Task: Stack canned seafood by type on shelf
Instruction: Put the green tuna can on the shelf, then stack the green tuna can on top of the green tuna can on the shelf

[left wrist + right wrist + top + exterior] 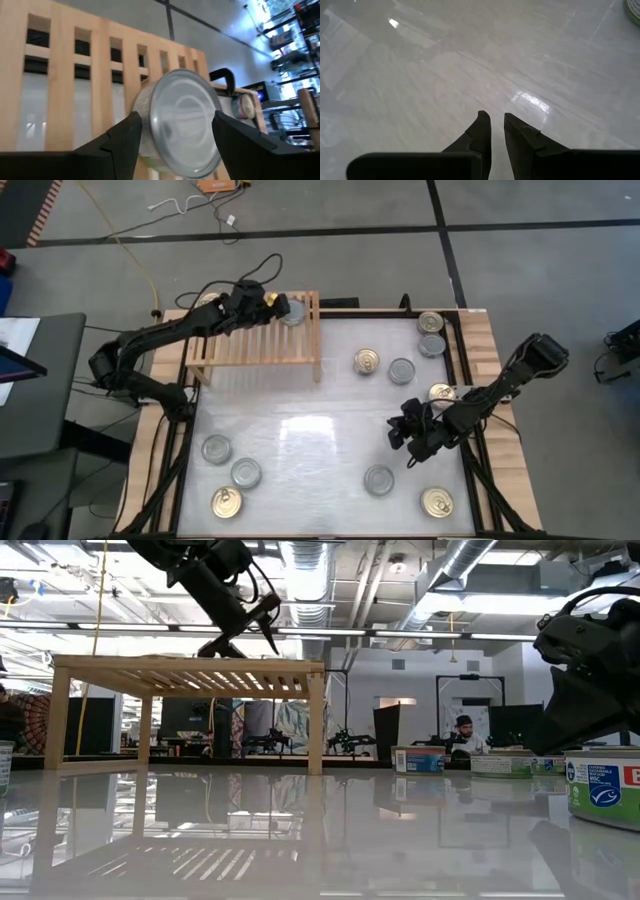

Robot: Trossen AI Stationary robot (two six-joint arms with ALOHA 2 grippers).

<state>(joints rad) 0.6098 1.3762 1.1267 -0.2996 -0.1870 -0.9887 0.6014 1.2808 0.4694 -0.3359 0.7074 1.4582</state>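
The light-wood slatted shelf (250, 345) stands at the table's far left; in the low view its top (190, 665) sits on legs. My left gripper (283, 307) reaches over the shelf's far right end, part open near a silver-topped can (185, 120) (293, 313). Several other cans, gold-topped and silver-topped, stand on the white table, such as a gold one (367, 361) and a silver one (401, 370). My right gripper (400, 432) (495, 120) hovers over bare table at the right, shut but for a thin slit and holding nothing. My left gripper holds nothing; its fingers are parted near the silver-topped can. The fingers slant down from the table's left. The can sits over the shelf's slats; whether its base rests on them I cannot tell.
Cans cluster along the right side (431, 322) (441, 393), at the near right (378, 479) (437, 502) and near left (216, 448) (226, 501). The table's middle (310, 430) is bare. Black bars border the table's white surface. A person (462, 730) sits in the room beyond.
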